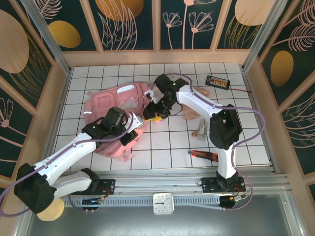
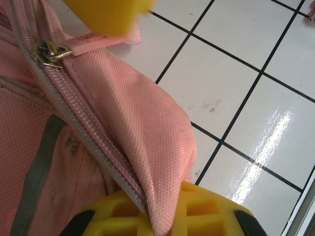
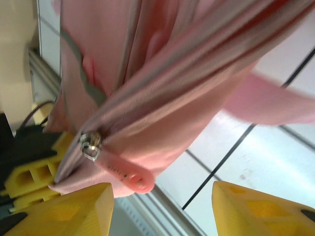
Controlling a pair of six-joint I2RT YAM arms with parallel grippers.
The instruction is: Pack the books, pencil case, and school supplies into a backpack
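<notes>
The white tiled table (image 1: 172, 145) is carrying the pink backpack (image 1: 106, 105), which is lying toward nine o'clock of the table's middle in the top view. The left gripper (image 2: 140, 113) is pinching the bag's edge fabric beside the zip, at its five o'clock corner, yellow fingers (image 2: 162, 214) closed on the cloth. The right gripper (image 3: 170, 209) is hovering at the bag's three o'clock side, jaws standing apart, a pink pull tab (image 3: 123, 172) hanging just beside one finger. The pale-pink pencil case (image 1: 189, 116) is lying at three o'clock of that gripper, partly behind the arm. A black wired box (image 1: 218, 81) is sitting toward one o'clock, and a clear bottle, a small brown piece and a red-and-black tool are resting near four o'clock.
</notes>
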